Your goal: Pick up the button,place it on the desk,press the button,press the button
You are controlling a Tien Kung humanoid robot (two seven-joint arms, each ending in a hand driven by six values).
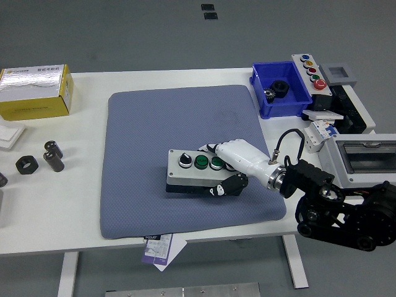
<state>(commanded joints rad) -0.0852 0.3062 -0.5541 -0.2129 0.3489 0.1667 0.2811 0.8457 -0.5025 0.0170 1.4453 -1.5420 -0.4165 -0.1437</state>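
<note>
A grey button box (192,173) with a black selector knob and two green buttons on top lies on the blue-grey mat (154,136), near the mat's middle. My right hand (228,170) comes in from the right and is shut on the box's right end, fingers over the top and thumb against the front side. The left arm is out of view.
A blue bin (279,90) with black parts stands at the back right, next to a long button panel (311,71) and electrical gear (359,154). A yellow box (34,91) and black nuts (37,159) lie at the left.
</note>
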